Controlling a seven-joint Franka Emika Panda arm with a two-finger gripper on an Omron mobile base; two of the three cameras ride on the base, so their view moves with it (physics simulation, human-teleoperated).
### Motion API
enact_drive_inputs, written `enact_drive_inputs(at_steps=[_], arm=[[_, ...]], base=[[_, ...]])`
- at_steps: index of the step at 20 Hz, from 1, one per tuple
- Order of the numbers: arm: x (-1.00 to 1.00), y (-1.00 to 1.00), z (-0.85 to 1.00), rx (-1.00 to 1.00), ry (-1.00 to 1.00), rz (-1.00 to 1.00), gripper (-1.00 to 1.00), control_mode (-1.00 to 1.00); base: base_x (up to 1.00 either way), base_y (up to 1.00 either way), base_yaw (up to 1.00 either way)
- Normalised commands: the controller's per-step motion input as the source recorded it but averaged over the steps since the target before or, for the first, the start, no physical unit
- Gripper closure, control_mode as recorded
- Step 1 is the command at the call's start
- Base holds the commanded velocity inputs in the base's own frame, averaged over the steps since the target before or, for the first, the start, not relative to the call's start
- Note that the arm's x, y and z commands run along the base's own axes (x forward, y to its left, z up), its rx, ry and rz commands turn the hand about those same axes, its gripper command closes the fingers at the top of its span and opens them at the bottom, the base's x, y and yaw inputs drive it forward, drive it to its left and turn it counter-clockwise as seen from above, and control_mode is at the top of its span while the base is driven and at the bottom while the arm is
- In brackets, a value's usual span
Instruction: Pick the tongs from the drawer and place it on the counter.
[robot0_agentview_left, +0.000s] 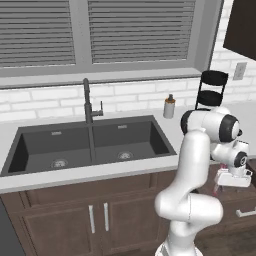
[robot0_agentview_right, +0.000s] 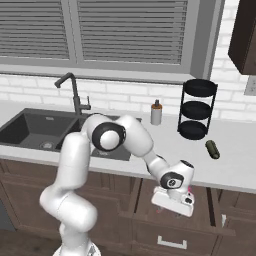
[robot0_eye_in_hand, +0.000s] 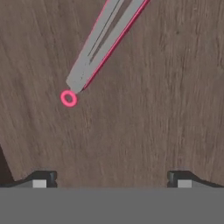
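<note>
From the left base view, the white arm bends down over the front edge of the tabletop (robot0_agentview_left: 100, 172), a smooth pale grey slab with a dark double sink (robot0_agentview_left: 90, 145) sunk into it. The end effector (robot0_agentview_left: 233, 184) hangs low at the right, below the slab's edge, with a thin pinkish sliver showing just beside it, which I take to be the tongs (robot0_agentview_left: 216, 189). A short silver bar handle (robot0_agentview_left: 246, 212) sits lower right on dark brown wood.

From the right base view, the drawer (robot0_agentview_right: 172, 235) stands pulled open under the tabletop, and the end effector (robot0_agentview_right: 172, 206) dips into its mouth. A soap bottle (robot0_agentview_right: 156, 113), a black tiered rack (robot0_agentview_right: 198, 110) and a dark green, pickle-like object (robot0_agentview_right: 212, 149) stand on the slab behind.

From the hand view, the two dark fingertips sit wide apart at the bottom, so the end effector is released and holds nothing. The tongs lie flat on the drawer's grained wooden floor: slim grey blades edged in pinkish red, ending in a small red ring. They lie ahead of the fingertips and left of centre, their long axis slanting from the ring up towards the upper right. I judge the coming move needs the hand shifted forward over the blades and turned so the fingers close across that slant.
</note>
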Motion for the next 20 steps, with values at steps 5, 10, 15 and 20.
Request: enact_drive_inputs(at_steps=[5,10,15,20], arm=[[-0.37,-0.21,-0.11,0.00,0.09,0.02,-1.00,-1.00],[-1.00,-0.58,0.00,0.01,0.16,0.00,-1.00,-1.00],[-1.00,-0.66,0.16,0.00,0.35,0.00,-1.00,-1.00],[-1.00,-0.82,0.32,0.00,0.44,0.00,-1.00,-1.00]], base=[[0.00,0.00,0.00],[0.00,0.00,0.00],[0.00,0.00,0.00],[0.00,0.00,0.00]])
